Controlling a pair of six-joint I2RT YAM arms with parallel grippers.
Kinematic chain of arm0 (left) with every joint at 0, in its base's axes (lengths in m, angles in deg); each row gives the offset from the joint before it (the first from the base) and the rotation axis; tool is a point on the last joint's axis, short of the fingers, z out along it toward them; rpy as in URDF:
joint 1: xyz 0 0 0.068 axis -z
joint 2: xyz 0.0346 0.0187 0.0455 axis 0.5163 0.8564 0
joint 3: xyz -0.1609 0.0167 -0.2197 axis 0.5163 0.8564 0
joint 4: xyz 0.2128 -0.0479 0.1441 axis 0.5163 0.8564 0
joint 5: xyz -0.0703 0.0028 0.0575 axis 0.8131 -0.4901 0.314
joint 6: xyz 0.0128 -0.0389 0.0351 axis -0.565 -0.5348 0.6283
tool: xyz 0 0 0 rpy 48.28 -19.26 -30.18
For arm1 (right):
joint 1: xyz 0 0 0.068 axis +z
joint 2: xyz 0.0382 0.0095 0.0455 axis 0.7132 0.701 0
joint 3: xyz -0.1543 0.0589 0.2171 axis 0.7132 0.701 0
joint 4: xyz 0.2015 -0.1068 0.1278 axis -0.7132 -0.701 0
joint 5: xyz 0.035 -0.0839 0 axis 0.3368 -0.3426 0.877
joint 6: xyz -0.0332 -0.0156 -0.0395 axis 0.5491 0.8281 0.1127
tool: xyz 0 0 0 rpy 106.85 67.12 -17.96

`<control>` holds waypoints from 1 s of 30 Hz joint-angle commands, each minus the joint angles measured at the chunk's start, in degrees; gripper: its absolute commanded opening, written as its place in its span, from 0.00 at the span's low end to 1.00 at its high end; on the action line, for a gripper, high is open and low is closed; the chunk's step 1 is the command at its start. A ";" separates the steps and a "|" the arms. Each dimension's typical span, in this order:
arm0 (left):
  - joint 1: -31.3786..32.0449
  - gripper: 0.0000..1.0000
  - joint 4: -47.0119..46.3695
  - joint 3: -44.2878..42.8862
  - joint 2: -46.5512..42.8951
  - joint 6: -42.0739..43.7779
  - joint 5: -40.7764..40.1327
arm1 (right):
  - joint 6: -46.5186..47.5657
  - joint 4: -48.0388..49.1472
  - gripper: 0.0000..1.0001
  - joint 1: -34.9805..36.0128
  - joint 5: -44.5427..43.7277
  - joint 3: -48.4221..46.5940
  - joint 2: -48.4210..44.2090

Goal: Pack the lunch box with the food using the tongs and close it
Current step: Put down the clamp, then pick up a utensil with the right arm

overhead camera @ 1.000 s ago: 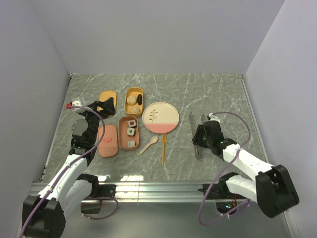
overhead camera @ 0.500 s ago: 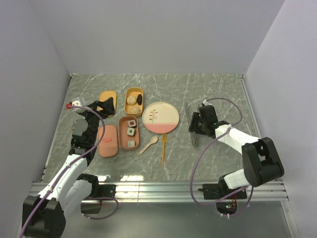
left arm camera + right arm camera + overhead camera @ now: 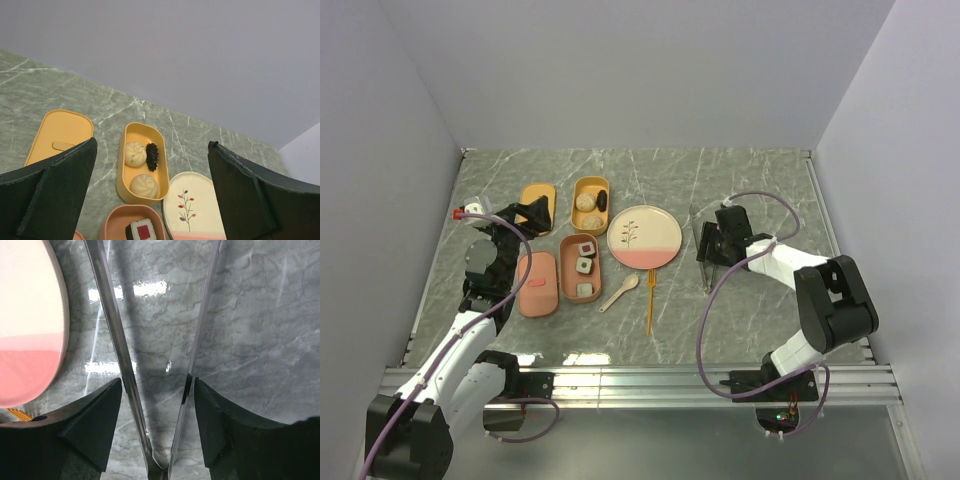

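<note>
The lunch box lies apart in open pieces. Its orange tray (image 3: 590, 205) holds two beige balls (image 3: 135, 153) and a dark brown piece (image 3: 151, 156). Its pink tray (image 3: 582, 267) holds white sushi rolls (image 3: 141, 231). My left gripper (image 3: 152, 144) hovers open and empty near the trays. To the right of the plate, my right gripper (image 3: 712, 243) is opening around the grey metal tongs (image 3: 704, 262). Both tongs arms (image 3: 112, 325) spread apart between my right gripper (image 3: 156, 381) fingers, the joined end toward the wrist.
An orange lid (image 3: 536, 197) and a pink lid (image 3: 537, 284) lie left of the trays. The cream-and-pink plate (image 3: 644, 237) sits mid-table, with a beige spoon (image 3: 620, 292) and an orange fork (image 3: 649, 300) in front of it. Walls close in the table.
My right gripper has carried the tongs toward the far left, nearer the plate, and its fingers have widened, letting the tongs arms spread. The left arm has not moved.
</note>
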 commanded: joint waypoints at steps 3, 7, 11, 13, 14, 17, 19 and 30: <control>-0.31 0.99 -2.19 0.32 0.02 -0.45 -0.03 | 0.54 0.56 0.74 -0.44 -1.66 -1.44 -1.62; -0.31 1.00 -2.19 0.33 -0.15 -0.45 -0.03 | 0.63 0.82 0.75 -0.36 -2.36 -0.04 -5.12; -0.31 0.99 -2.36 0.33 0.11 -0.37 -0.03 | 0.80 1.26 0.75 0.34 -3.94 2.07 -11.62; -0.31 0.99 -2.36 0.33 0.20 -0.19 -0.03 | 1.33 1.44 0.75 0.96 -5.35 3.30 -16.45; -0.31 0.99 -2.36 0.33 0.55 -0.19 -0.03 | 1.42 1.35 0.75 1.66 -5.44 3.57 -18.04; -0.31 0.99 -2.36 -0.03 1.16 0.16 0.49 | 1.77 2.05 0.72 4.20 -4.66 4.80 -23.15; -0.31 0.99 -2.10 -0.38 1.60 0.16 0.76 | 1.07 2.75 0.70 6.84 -4.91 5.33 -24.65; -0.31 0.99 -1.48 -0.55 1.43 0.25 0.58 | -6.75 8.03 0.56 25.30 -10.36 6.03 -15.79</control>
